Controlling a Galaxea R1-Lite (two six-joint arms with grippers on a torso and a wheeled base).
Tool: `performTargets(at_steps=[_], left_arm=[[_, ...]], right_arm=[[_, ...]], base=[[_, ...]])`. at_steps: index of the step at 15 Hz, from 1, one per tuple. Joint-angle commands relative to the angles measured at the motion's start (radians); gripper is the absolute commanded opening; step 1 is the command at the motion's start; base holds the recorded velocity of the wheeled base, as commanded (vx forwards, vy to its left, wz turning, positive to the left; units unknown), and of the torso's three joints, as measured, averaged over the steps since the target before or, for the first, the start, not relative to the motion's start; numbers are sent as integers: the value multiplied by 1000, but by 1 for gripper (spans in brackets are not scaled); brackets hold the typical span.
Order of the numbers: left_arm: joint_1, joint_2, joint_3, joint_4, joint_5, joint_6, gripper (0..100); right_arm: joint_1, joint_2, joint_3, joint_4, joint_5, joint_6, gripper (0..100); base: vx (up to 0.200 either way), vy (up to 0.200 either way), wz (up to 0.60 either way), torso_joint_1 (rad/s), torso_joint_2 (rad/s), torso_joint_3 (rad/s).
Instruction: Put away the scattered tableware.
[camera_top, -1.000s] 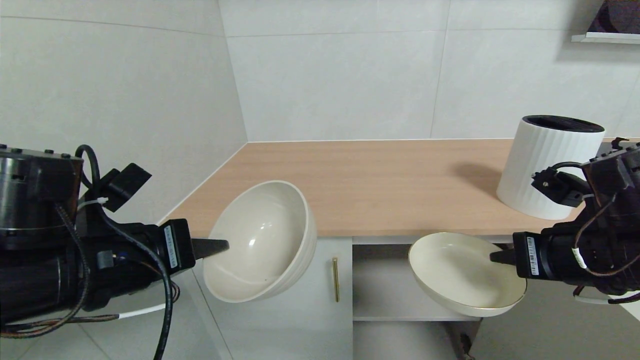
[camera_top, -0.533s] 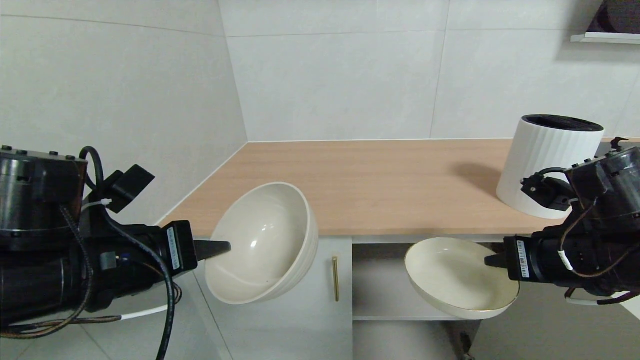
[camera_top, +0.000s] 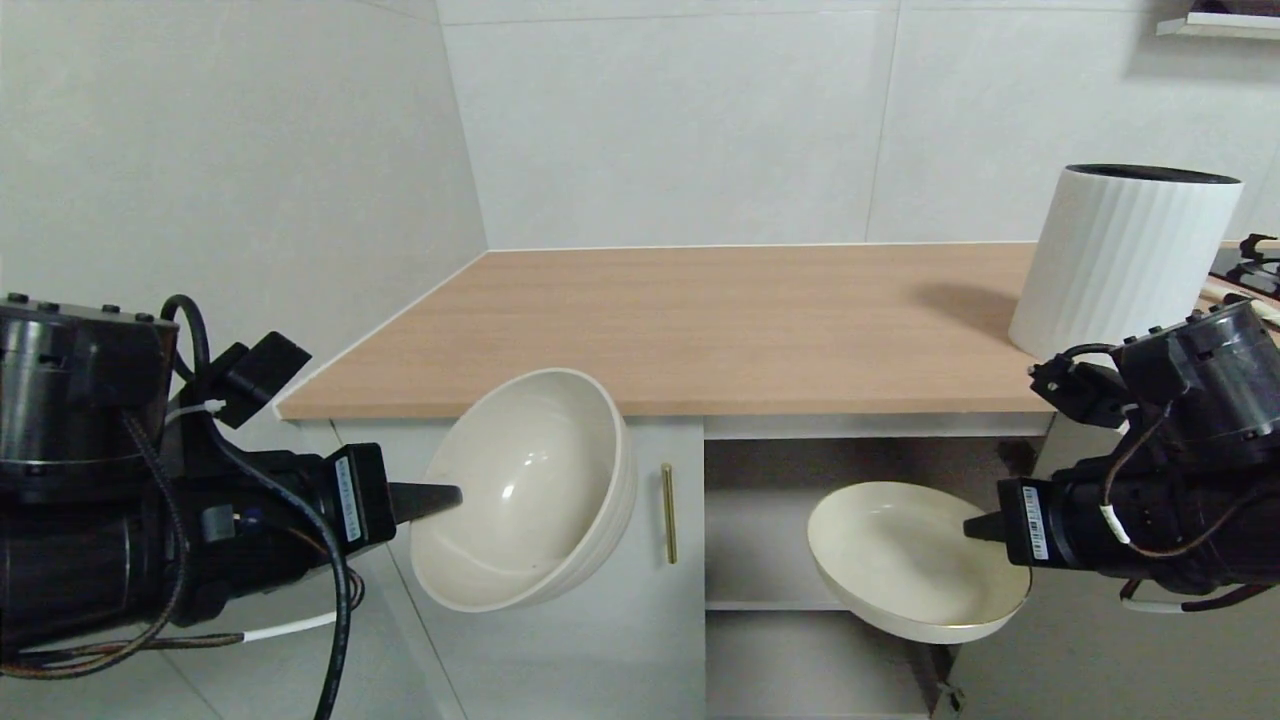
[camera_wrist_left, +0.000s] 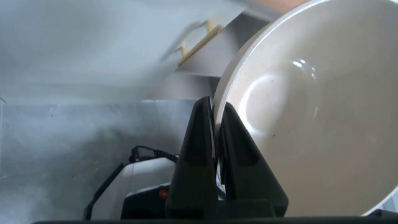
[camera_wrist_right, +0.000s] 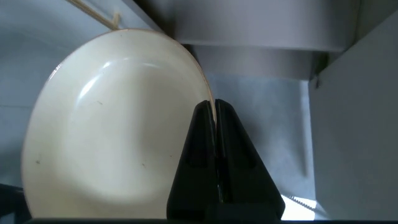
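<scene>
The left hand (camera_top: 445, 493) pinches the bowl (camera_top: 520, 490) by its rim and the right hand (camera_top: 975, 525) the plate (camera_top: 900, 555), before the cupboard (camera_top: 750, 560); both likely stiff, slick, breakable.

bowl (camera_top: 525, 490): glazed ceramic look, cream, glossy, bright highlights inside; outside faintly ribbed. plate (camera_top: 910, 560): same cream glaze, smooth, thin gold-toned rim line. counter (camera_top: 700, 320): wood grain, matt. canister (camera_top: 1130, 260), upper right: white, ribbed, matt. cabinet door (camera_top: 600, 660): smooth pale grey, satin; handle (camera_top: 668, 512) brass-like metal. wall (camera_top: 680, 130): large smooth tiles, low sheen. left gripper (camera_top: 455, 493), right gripper (camera_top: 968, 527): black, matt, plastic look.
</scene>
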Motion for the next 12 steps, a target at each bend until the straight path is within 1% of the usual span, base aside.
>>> performTargets(at_steps=[1,8,10,12], left_arm=[[0,4,0,0,0,-1,0],[0,10,0,0,0,-1,0],[0,12,0,0,0,-1,0],[-1,16,-5,-1,-2,-1,0]], right_arm=[[1,11,0,1,0,0,0],[1,26,3,1,0,0,0],[1,42,3,-5,0,0,0],[1,77,1,-25,0,0,0]], base=[[0,0,0,-163,471,300],[0,0,0,-129,456,323],[0,0,0,-37,198,158],[0,0,0,-16,38,23]])
